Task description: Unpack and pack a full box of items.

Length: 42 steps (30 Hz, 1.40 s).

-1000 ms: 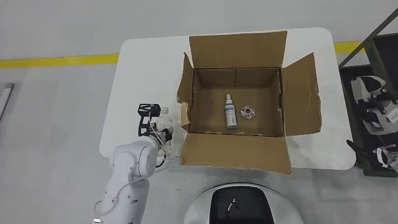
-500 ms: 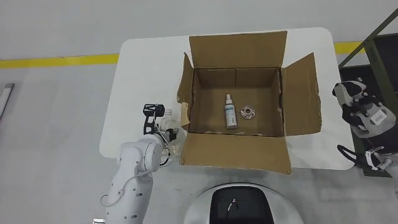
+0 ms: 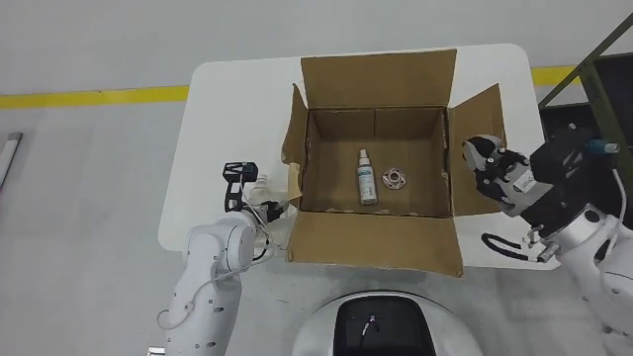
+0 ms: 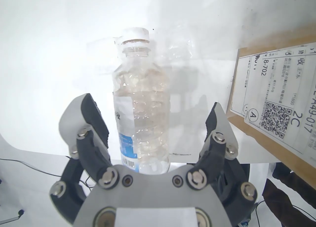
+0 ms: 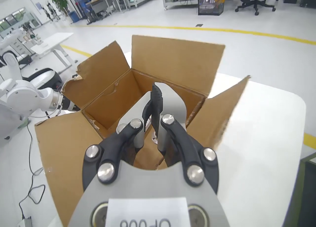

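Box [image 3: 376, 79] open mid-table, spray bottle [image 3: 367, 176] and metal ring [image 3: 395, 176] inside; left gripper [image 4: 151, 104] spread wide astride clear water bottle [image 4: 140, 114] beside box, not gripping; right gripper [image 5: 155, 92] closed, empty, over right flap.

A water bottle [image 4: 140, 104] sits on the table [image 3: 227, 109] between the jaws of the left gripper [image 4: 154, 110], touching neither. The box [image 3: 376, 242] stands on the table just beside those jaws, to their right. On its floor a spray bottle [image 3: 367, 178] lies with a small round fitting [image 3: 395, 176] just to its right. The jaws of the right gripper [image 5: 156, 92] hang over the box's right flap, with the opening ahead of them.
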### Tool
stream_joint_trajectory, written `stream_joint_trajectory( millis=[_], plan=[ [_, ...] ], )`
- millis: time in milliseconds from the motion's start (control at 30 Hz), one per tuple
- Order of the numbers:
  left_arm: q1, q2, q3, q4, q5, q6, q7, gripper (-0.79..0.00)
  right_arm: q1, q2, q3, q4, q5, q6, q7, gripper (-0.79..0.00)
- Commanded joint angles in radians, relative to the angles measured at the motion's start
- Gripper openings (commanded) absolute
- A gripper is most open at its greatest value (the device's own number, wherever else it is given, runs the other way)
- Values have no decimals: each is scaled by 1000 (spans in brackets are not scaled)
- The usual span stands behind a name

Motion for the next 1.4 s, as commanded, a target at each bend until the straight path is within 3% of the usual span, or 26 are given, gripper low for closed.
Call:
stream_joint_trajectory(
  millis=[0,167,567,733,1067,1367],
  plan=[
    [0,0,0,0,0,0,0,0,58,-4,-86,35,-66,58,16,-785],
    [0,0,0,0,0,0,0,0,170,-19,-242,140,-173,185,16,-785],
    [0,0,0,0,0,0,0,0,169,-19,-244,137,-172,176,8,-785],
    [0,0,0,0,0,0,0,0,210,-20,-296,134,-251,149,51,-785],
    [0,0,0,0,0,0,0,0,536,-94,-609,355,-361,554,358,-785],
    [0,0,0,0,0,0,0,0,557,-99,-623,376,-363,567,365,-785]
  ],
)
